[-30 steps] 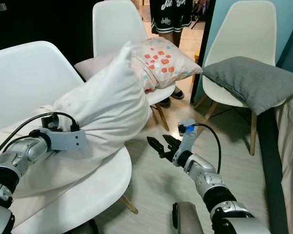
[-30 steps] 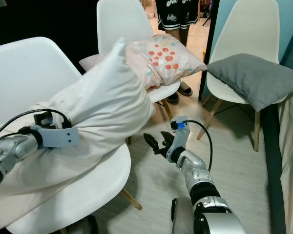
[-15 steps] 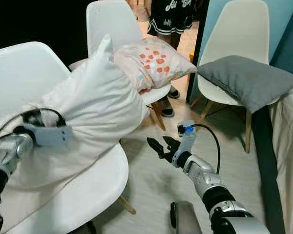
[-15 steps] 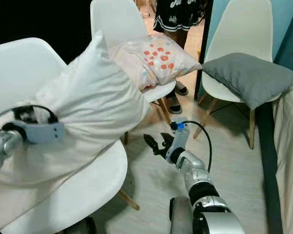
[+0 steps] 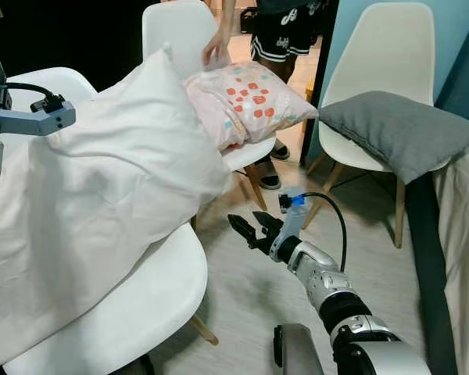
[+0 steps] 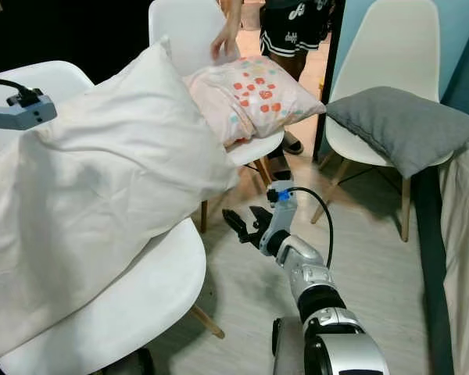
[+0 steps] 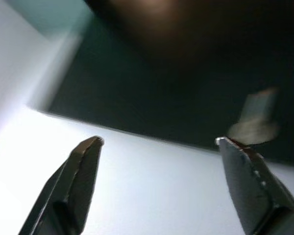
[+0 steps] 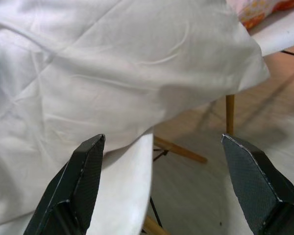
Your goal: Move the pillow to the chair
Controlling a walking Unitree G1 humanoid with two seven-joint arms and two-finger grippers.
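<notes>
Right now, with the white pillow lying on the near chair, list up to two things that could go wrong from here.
1. The white pillow overhangs the front edge of the near chair, and the left gripper is open and off it, so it may slide to the floor.
2. Its top corner stands in front of the patterned pillow that a person's hand is touching, so moving either could bump the other.

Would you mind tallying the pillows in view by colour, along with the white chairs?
White pillow: 1
Pink patterned pillow: 1
Grey pillow: 1
White chairs: 3, the near one, the middle one and the far-right one
Total: 3 pillows and 3 chairs, 6 things.
</notes>
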